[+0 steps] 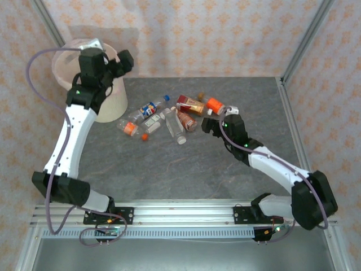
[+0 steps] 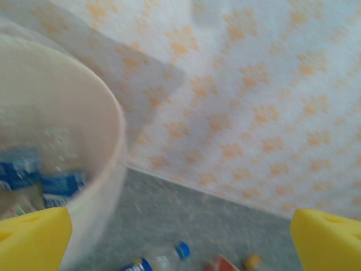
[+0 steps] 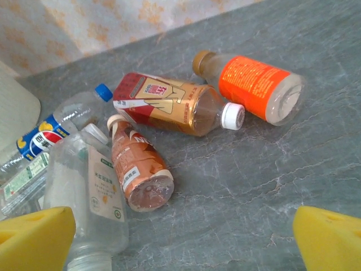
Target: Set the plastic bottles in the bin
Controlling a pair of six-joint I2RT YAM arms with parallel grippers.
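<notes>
Left gripper is hovering over the bin, fingers apart. Right gripper is hanging beside the plastic bottles, fingers apart.

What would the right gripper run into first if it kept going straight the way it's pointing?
Probably the red-and-gold bottle, which lies across the line of the right gripper. Depth is unclear: tilted down as it is, it might touch the bare table first.

Grey stone-look tabletop, pale wall with orange motifs, metal corner post, seemingly slotted front rail
</notes>
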